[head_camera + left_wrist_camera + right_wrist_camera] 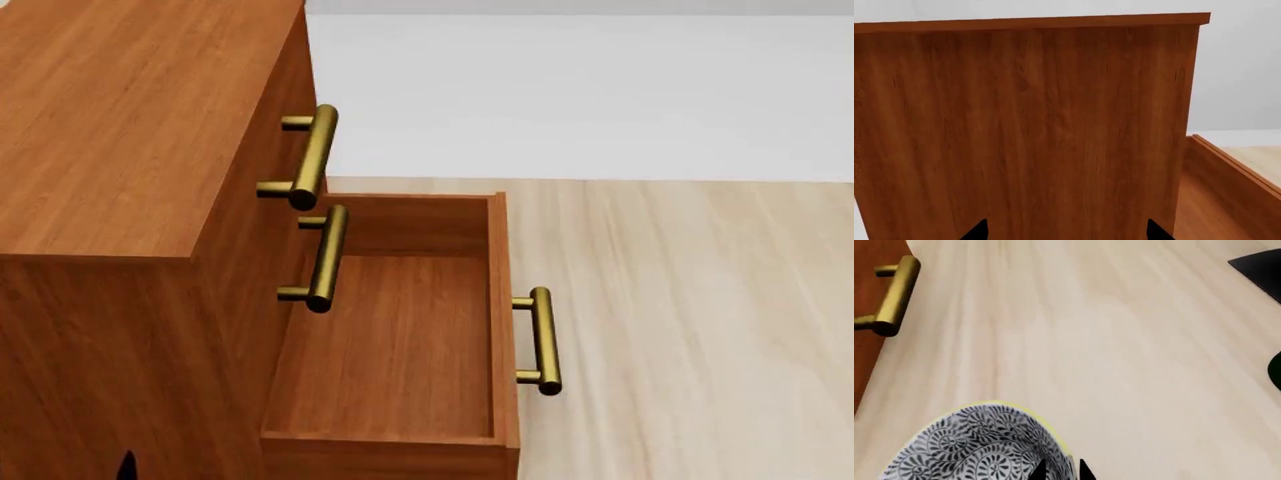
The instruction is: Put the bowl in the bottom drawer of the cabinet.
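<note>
The cabinet is a boxy reddish-brown wood-grain piece with brass bar handles on its drawer fronts. The bottom drawer stands pulled well out from the cabinet's front, an open box with nothing visible inside, its own brass handle on the face away from the cabinet. The bowl, white with dense blue-grey floral scrolls and a thin yellowish rim, shows only in the right wrist view, over pale wood floor beside the cabinet.

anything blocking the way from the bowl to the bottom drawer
Nothing visible does. The bottom drawer is pulled out and empty, open from above. The bowl, at the right gripper, hangs over bare floor beside the drawer's handle.
</note>
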